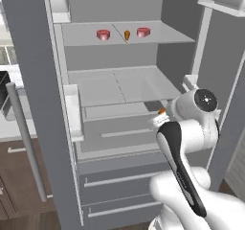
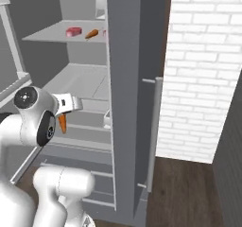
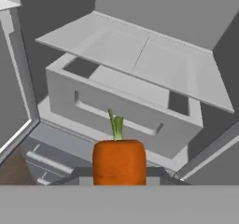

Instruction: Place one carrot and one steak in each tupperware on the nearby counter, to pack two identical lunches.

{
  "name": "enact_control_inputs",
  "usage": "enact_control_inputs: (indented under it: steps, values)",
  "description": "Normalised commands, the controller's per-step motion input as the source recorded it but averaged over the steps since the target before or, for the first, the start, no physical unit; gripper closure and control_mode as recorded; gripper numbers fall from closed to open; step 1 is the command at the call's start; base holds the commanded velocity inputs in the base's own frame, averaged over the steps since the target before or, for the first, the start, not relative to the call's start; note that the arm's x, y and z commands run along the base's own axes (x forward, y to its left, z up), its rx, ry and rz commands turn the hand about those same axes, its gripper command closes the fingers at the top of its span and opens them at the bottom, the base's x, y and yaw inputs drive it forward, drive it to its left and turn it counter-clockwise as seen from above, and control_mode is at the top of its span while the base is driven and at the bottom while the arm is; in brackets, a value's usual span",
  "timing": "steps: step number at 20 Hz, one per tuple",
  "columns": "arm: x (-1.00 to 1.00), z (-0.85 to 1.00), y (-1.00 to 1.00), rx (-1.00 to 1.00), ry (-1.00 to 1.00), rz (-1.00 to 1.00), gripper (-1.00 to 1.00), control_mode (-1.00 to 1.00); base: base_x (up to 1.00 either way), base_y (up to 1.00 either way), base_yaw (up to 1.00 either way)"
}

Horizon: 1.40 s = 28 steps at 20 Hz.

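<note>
Gripping a carrot (image 3: pixel 119 162) in closed jaws | base views: two steaks (image 1: pixel 103 34), second carrot (image 1: pixel 127 34) on fridge shelf (image 1: pixel 162 35)

One orange carrot (image 3: pixel 119 162), green stem pointing away, hangs point-down in front of the open fridge's drawers. On the upper fridge shelf (image 1: pixel 86 34) lie two red-pink steaks (image 1: pixel 103 34) (image 1: pixel 143 32) with a second small carrot (image 1: pixel 127 34) between them.
</note>
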Motion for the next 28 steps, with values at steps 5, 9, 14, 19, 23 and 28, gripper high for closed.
enact_control_inputs:
  steps: [5,9,14,19,23,28]
  values:
    - [0.0,0.0,0.0,0.0,0.0,0.0,1.0,1.0,-0.94,0.06,0.0]
    - [0.0,0.0,0.0,0.0,0.0,0.0,1.0,1.0,-0.6,0.64,0.01]
    - [0.0,0.0,0.0,0.0,0.0,0.0,1.0,1.0,-0.15,0.99,0.08]
    - [0.0,0.0,0.0,0.0,0.0,0.0,1.0,1.0,0.0,0.96,0.28]
    - [0.0,0.0,0.0,0.0,0.0,0.0,1.0,1.0,0.21,1.0,0.34]
    - [0.0,0.0,0.0,0.0,0.0,0.0,1.0,1.0,0.24,1.0,0.43]
